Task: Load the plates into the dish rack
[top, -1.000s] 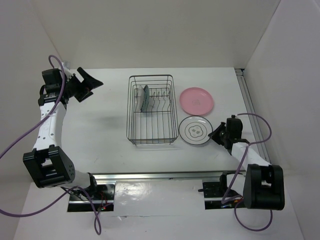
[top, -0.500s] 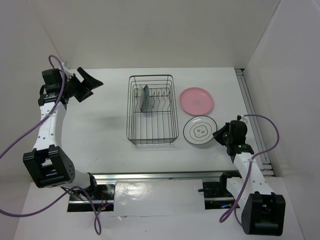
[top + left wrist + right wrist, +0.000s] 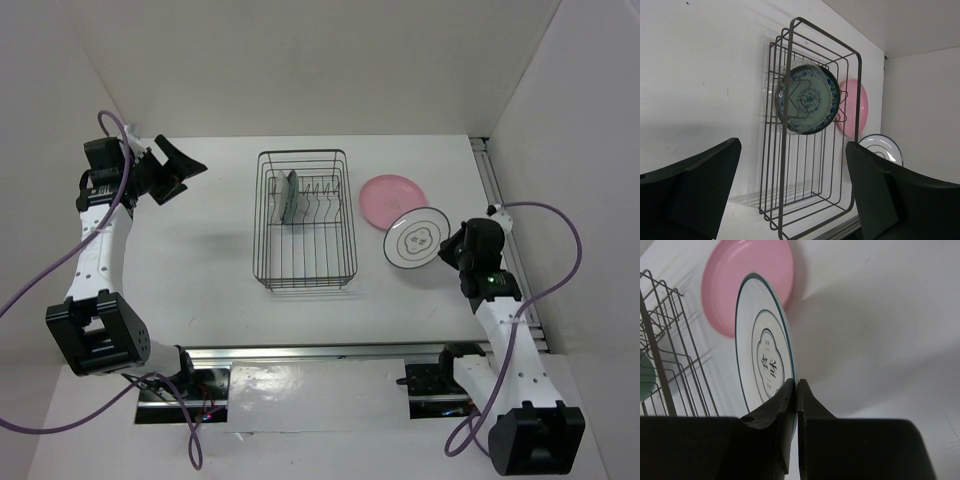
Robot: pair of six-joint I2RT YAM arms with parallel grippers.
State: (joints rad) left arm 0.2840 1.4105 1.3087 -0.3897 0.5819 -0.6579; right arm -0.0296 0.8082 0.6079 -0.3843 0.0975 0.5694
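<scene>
place: robot lab cell | signs: bare white walls (image 3: 300, 60) around white table (image 3: 205, 255), robot arms (image 3: 95, 335) bolted at 6 o'clock, purple cable (image 3: 40, 282) at 9 o'clock

The dish rack (image 3: 303, 152) is wire, the white plate (image 3: 417, 238) glossy.

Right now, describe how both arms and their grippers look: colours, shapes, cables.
Both arms are built alike: the left arm and right arm have white tubular links joined by chunky black joint housings. A thin purple cable loops loosely alongside each. The left gripper and right gripper are matte black, with two broad, wedge-shaped fingers tapering to the tips.
</scene>
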